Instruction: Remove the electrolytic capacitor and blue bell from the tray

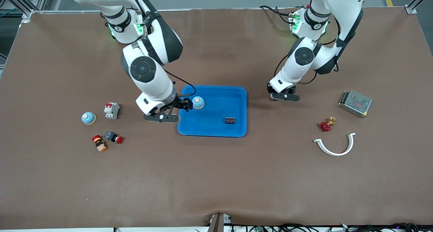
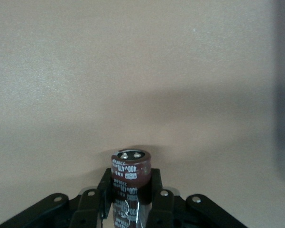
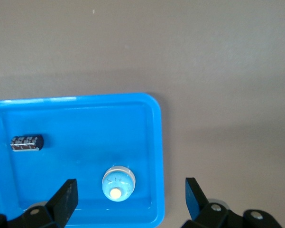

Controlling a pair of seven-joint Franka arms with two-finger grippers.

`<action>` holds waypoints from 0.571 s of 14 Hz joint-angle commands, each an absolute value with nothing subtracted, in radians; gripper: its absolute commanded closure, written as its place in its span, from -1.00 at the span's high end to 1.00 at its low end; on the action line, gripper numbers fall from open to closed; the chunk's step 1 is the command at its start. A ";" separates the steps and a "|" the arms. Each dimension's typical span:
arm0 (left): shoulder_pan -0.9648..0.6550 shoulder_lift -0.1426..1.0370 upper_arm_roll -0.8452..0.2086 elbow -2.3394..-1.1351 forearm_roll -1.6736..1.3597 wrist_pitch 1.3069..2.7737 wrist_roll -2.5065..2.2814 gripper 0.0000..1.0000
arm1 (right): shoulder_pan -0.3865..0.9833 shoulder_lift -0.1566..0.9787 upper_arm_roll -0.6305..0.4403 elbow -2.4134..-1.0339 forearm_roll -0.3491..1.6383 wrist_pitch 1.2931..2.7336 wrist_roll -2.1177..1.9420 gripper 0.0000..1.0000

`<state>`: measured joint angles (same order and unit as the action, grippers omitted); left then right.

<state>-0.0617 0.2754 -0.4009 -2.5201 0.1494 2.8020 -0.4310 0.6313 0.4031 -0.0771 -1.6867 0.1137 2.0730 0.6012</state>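
Clock directions are read on the front view, 12 toward the robot bases.

- Blue tray (image 1: 236, 93) at table centre.
- Bell (image 1: 198, 102), pale blue dome with a cream button, sits upright in the tray's 10 o'clock corner, close to the rim.
- Loose capacitor (image 1: 230, 120) lies on its side on the tray floor toward 4 o'clock, well apart from the bell.
- Right gripper (image 1: 179, 110) hangs over the tray's 9 o'clock rim, just beside the bell. Its jaws are spread wide and hold nothing. In the right wrist view the fingers (image 3: 66, 197) stand clear on either side of the bell, not touching it.
- Left gripper (image 1: 284, 96) is over bare table at 3 o'clock of the tray, between the tray and the power supply (image 1: 355, 103). Its jaws are clamped on the held capacitor (image 2: 129, 173), a dark maroon can with white print, terminal end pointing away from the wrist. It is not discernible in the front view.
- Toward the right arm's end:
  - second bell (image 1: 88, 118)
  - circuit breaker (image 1: 111, 110) at its 2 o'clock
  - two push-buttons (image 1: 114, 137) at its 5 o'clock
- Toward the left arm's end:
  - red valve (image 1: 326, 124) at 7 o'clock of the power supply
  - white curved clip (image 1: 335, 147) at 5 o'clock of the valve
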 commanded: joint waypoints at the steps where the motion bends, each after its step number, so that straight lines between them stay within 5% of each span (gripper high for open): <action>1: -0.043 0.282 -0.402 -2.522 0.182 2.818 -0.430 -1.00 | 0.646 0.388 -0.092 -1.750 0.130 2.127 0.615 1.00; 8: -0.020 0.284 -0.399 -2.522 0.216 2.818 -0.431 -1.00 | 0.762 0.422 -0.092 -1.864 0.130 2.266 0.662 1.00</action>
